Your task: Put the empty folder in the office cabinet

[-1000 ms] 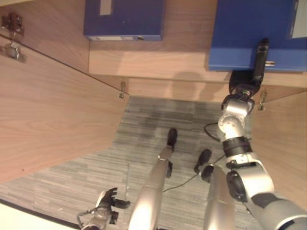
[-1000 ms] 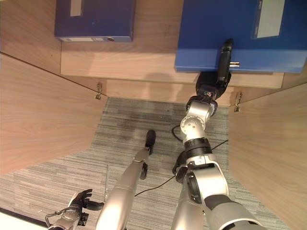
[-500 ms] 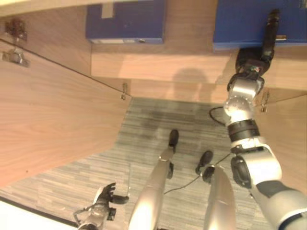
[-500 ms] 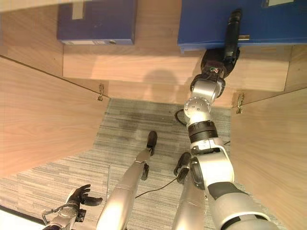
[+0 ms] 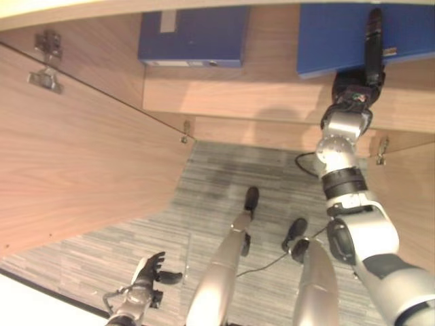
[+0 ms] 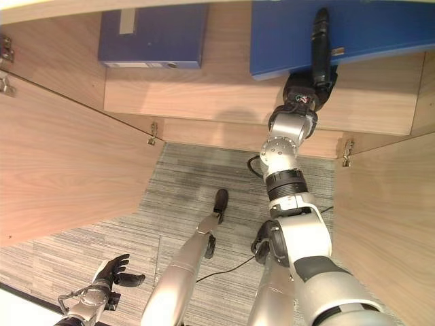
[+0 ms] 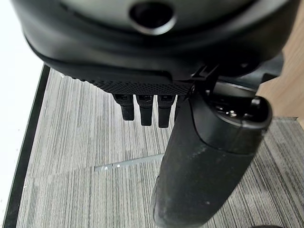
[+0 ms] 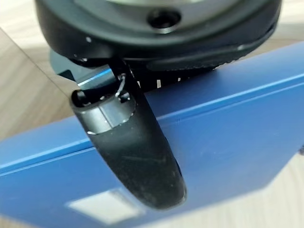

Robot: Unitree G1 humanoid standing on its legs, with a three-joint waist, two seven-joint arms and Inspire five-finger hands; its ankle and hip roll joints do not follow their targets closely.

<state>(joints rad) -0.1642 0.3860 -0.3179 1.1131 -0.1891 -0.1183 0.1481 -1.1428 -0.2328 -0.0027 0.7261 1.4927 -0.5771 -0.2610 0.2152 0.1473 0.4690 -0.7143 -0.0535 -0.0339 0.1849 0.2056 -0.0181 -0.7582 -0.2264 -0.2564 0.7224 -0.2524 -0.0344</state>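
Folder at upper right of the frame, bright blue, lying flat on the cabinet shelf, near edge set back from the shelf's front lip at a slight skew. Right hand on it: thumb laid over the top cover, pointing straight into the cabinet; right wrist view shows the thumb curled down on the blue cover with the palm against the folder's near edge, the hand starting to let go of the folder. Fingers underneath hidden.

Key relation: folder lies directly ahead of the right hand, deeper into the shelf, long side running across the frame, push line at right angles to it. Right arm is the only one near; left hand hangs low at lower left of the frame over the carpet, fingers loosely spread, holding nothing.

Materials: folder cover smooth, rigid, faint sheen, pale label visible in the wrist view. Second folder, darker navy, on the same shelf at upper left, well apart. Cabinet in light wood-grain laminate, doors swung open either side, metal hinges. Carpet grey, striped.

Judgement: placement nearly complete; full release and withdrawal likely remain.
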